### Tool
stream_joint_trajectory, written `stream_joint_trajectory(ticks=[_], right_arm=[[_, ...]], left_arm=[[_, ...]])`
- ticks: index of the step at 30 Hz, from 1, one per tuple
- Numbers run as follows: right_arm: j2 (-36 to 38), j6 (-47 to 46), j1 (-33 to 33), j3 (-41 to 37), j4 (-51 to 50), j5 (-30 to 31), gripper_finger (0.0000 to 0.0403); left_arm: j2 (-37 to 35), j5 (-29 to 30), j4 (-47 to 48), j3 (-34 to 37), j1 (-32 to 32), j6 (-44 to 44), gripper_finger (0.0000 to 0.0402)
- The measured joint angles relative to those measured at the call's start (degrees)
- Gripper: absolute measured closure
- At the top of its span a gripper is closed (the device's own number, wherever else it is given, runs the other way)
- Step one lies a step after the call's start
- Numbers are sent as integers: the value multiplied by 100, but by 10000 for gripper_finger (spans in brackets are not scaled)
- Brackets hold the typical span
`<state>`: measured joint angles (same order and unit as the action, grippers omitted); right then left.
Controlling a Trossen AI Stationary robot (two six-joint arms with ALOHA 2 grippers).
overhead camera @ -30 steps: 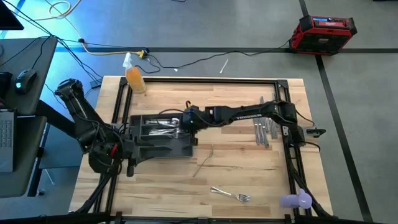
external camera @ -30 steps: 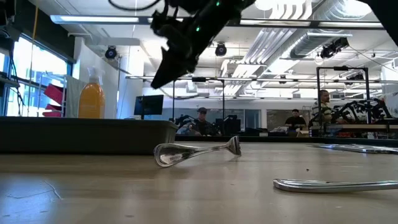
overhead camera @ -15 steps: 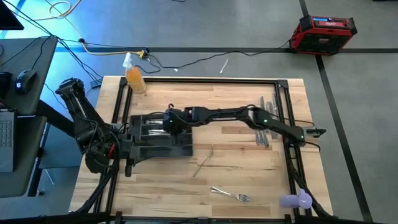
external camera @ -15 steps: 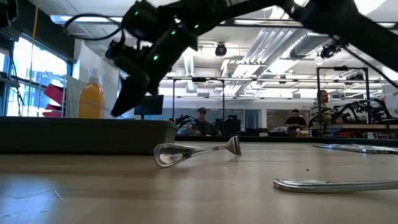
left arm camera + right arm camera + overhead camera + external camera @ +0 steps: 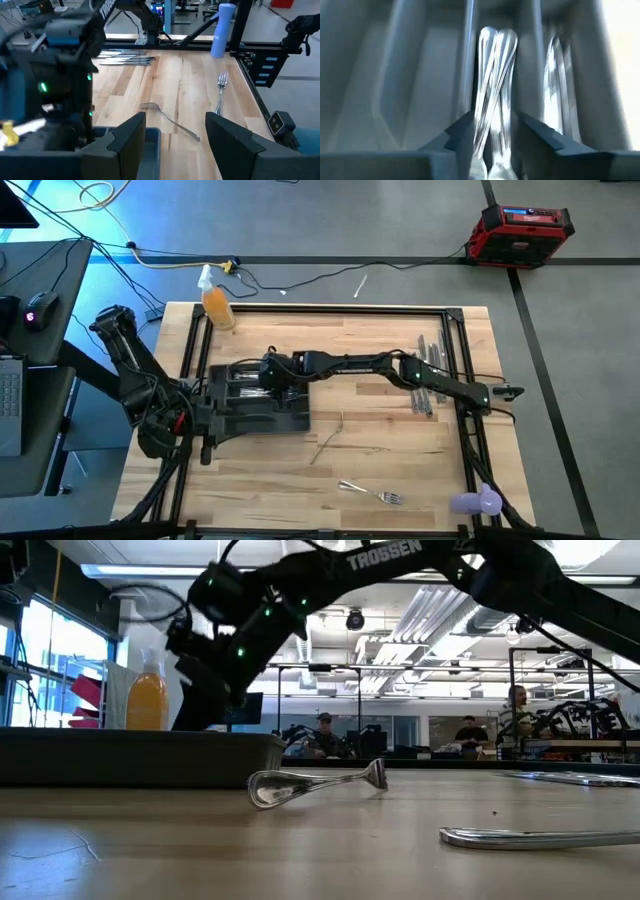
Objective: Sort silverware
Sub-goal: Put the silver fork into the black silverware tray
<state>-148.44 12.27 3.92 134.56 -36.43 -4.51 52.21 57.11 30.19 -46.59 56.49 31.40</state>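
Wooden tabletop [image 5: 380, 460], pale butcher-block, carries silverware scattered in several spots. Nearest the front edge lies a fork [image 5: 372, 494]; a little farther in, a second fork [image 5: 328, 440] rests near the middle. At table height, one piece with a rounded end [image 5: 315, 783] lies on the wood, with another handle [image 5: 535, 836] closer by.

Beyond these sits a dark grey compartmented tray [image 5: 255, 395]. The right tool [image 5: 492, 132] hangs low over it, fingers parted around two slim shiny handles [image 5: 492, 120] lying in one slot; I cannot tell whether they touch. More pieces gleam in the next slot [image 5: 560, 100]. The left tool [image 5: 175, 145] waits at the tray's near end, fingers half open, holding nothing.

Farther right, a row of knives [image 5: 425, 385] lies together near the frame.

Each piece looks light, rigid and slick; pinching across the narrow handle near its middle seems safest, since polished metal may slide or pivot.

White lettering on the right arm reads "TROSSEN" [image 5: 383, 553]. At the far edge stands an orange spray bottle [image 5: 216, 302].
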Motion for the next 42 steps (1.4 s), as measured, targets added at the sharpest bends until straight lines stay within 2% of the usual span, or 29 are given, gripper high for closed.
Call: stream_joint_trajectory(ticks=[5, 8, 13, 17, 23, 27, 33, 37, 42], right_arm=[[667, 323, -140, 41, -729, 132, 241], [1260, 549, -324, -30, -1484, 228, 243], [2075, 696, -915, -40, -3104, 249, 269], [2511, 108, -1632, -44, -4042, 267, 294], [2603, -1464, -2790, -55, -4607, 578, 330], [2626, -2749, -3467, -587, -4581, 885, 340], [2614, -4293, -4104, -2026, -3962, 1463, 341], [2675, -4518, -4240, -3088, -2906, 1184, 341], [3080, -4793, -4004, -4322, -1493, 795, 325]], left_arm=[[2, -51, 7, 0, 136, 98, 216], [2, -54, 8, 0, 291, 185, 216], [9, -25, 12, 0, 542, 307, 216], [29, 70, 1, -2, 675, 354, 216], [45, 93, 6, 0, 706, 410, 216], [62, 95, 5, 0, 706, 408, 216], [79, 100, 18, 0, 706, 399, 216], [83, 100, 7, 0, 690, 257, 216], [83, 112, 12, 0, 690, 151, 216]])
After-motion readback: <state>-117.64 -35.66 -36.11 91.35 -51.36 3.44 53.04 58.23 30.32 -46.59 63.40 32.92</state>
